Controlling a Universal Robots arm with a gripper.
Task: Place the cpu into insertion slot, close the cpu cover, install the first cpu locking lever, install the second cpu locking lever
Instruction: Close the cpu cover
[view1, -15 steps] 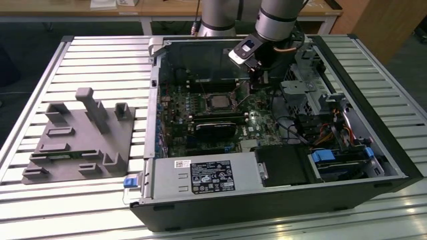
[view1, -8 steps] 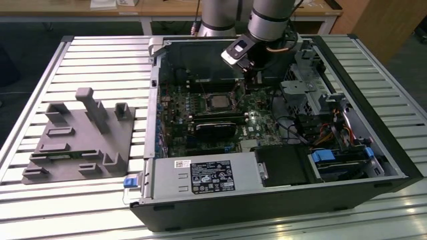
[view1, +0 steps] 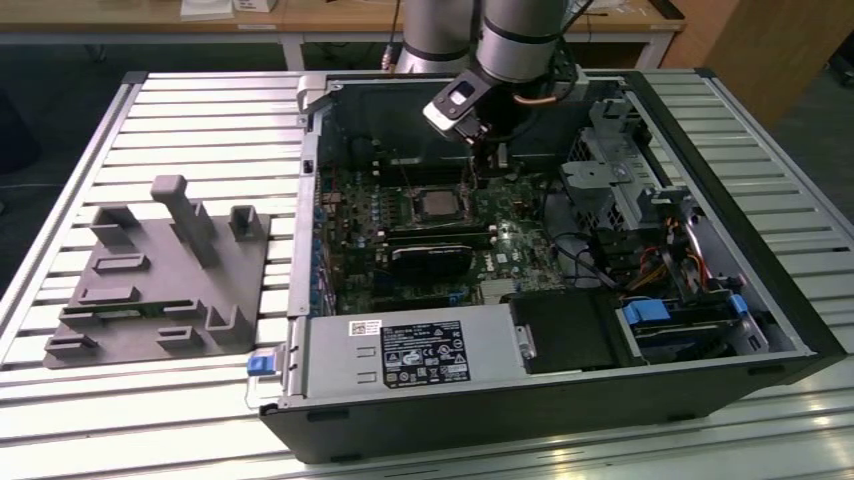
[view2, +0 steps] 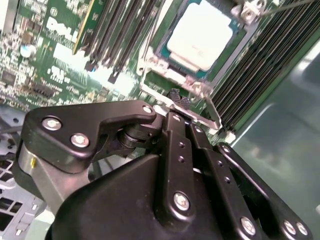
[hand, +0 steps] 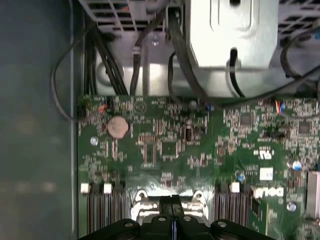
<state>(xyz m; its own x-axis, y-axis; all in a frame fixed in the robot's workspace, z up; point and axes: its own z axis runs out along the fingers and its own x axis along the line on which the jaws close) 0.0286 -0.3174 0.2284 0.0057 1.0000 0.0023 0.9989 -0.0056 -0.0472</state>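
Silver-grey cpu (view2: 200, 37) face up in insertion slot (view2: 150, 63), just beyond gripper (view2: 177, 100) pressed together at slot's rim; memory slots (view2: 122, 30) crowding both sides.

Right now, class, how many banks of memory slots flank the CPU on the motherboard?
2. One memory-slot bank lies on one side of the cpu; the second memory-slot bank lies on its opposite side. More could be hidden behind the gripper.

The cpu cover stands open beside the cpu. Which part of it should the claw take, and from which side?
Probably the silver tab that juts from the cpu cover on the edge nearest the claw. The cover stands open beside the cpu, and memory slots flank two sides, so come from above at that free edge.
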